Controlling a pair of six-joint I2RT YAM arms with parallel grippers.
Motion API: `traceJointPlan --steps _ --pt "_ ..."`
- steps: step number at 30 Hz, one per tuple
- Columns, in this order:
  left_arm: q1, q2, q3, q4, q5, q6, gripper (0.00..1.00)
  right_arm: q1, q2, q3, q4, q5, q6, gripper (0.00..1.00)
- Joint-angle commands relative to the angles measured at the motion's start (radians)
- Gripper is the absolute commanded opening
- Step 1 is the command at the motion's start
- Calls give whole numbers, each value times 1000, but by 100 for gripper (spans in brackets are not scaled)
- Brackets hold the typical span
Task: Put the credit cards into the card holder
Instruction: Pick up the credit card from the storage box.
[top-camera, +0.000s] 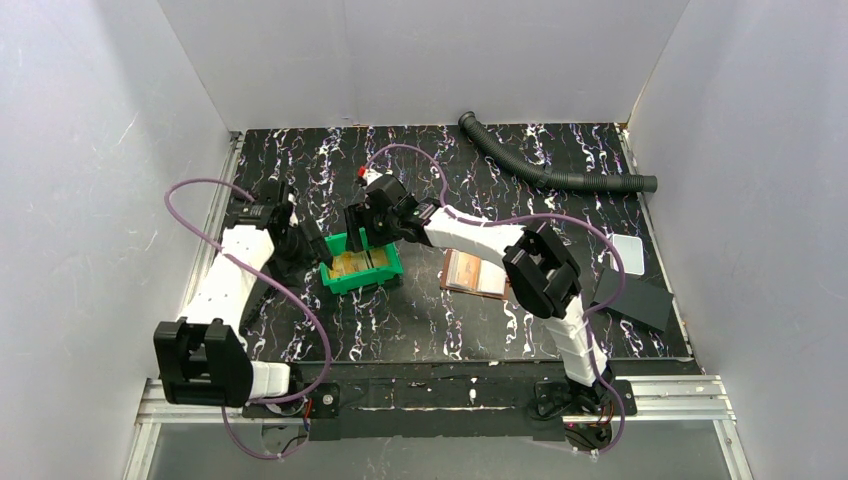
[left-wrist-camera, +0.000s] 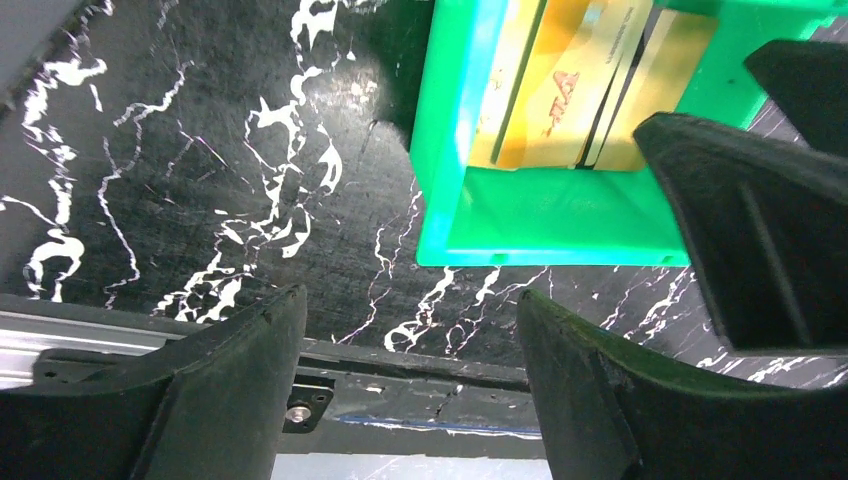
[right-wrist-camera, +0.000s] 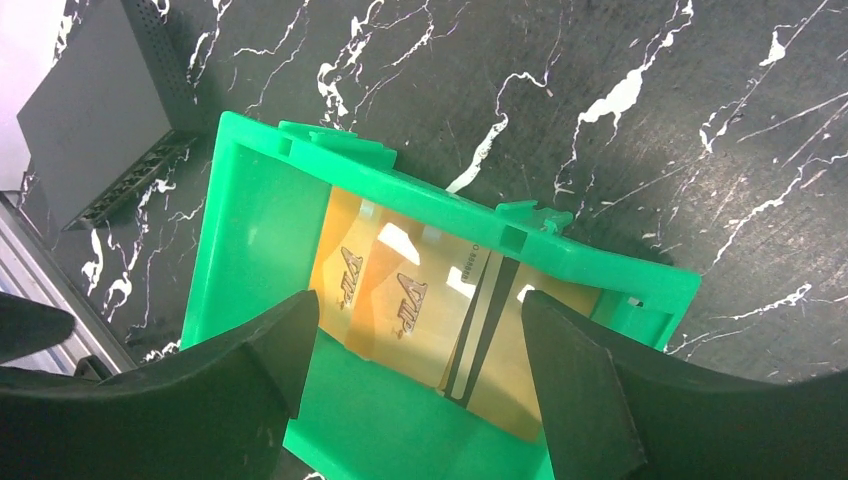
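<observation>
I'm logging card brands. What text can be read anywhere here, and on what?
Orange cards in the green bin: slanted logo letters reading "VIP".
Tan card: small print, too small to read.
No other text visible, except a printed number, "NO.8888…", on an orange card.

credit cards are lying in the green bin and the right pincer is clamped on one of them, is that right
Not quite. The credit cards do lie in the green bin, but the right pincer is not clamped on any of them: it stands wide open over the bin, holding nothing. The right wrist view shows this.
</observation>
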Motion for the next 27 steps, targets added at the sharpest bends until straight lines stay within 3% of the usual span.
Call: traceJointPlan --steps 1,7,14,22,27 --pt "-18 38 143 -82 -64 23 76 6 64 51 0 0 32 80" --pt "-86 99 288 -88 -27 11 76 20 126 139 -55 7 36 75" --pt "-88 97 263 -85 -33 31 76 38 126 144 -90 62 28 75" --pt "-88 94 249 -71 -15 31 77 64 122 264 -232 173 -54 79" --pt "-88 82 232 -67 -15 28 77 72 137 279 -243 153 -58 78"
